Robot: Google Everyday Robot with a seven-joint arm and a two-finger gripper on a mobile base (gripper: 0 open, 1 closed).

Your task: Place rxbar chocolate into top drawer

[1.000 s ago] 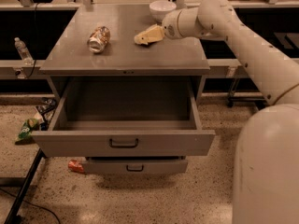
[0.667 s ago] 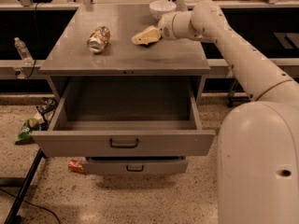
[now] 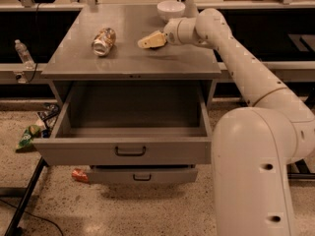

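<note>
Pale pincer [image 3: 150, 40] low over the flat grey metal tabletop [image 3: 128, 63], just right of the crumpled shiny can [image 3: 103, 41]; grip state: cannot tell. Wide, deep grey metal top drawer [image 3: 167, 151] stands open below the can.

Dim, warm light falls on a speckled floor [image 3: 123, 215]; a grey cabinet [image 3: 74, 58] stands before a long far counter [image 3: 44, 7].

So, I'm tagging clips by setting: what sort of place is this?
Likely a robot test lab: grey metal cabinet, top drawer open, snack bag on speckled floor, pincer over the cabinet top.
</note>
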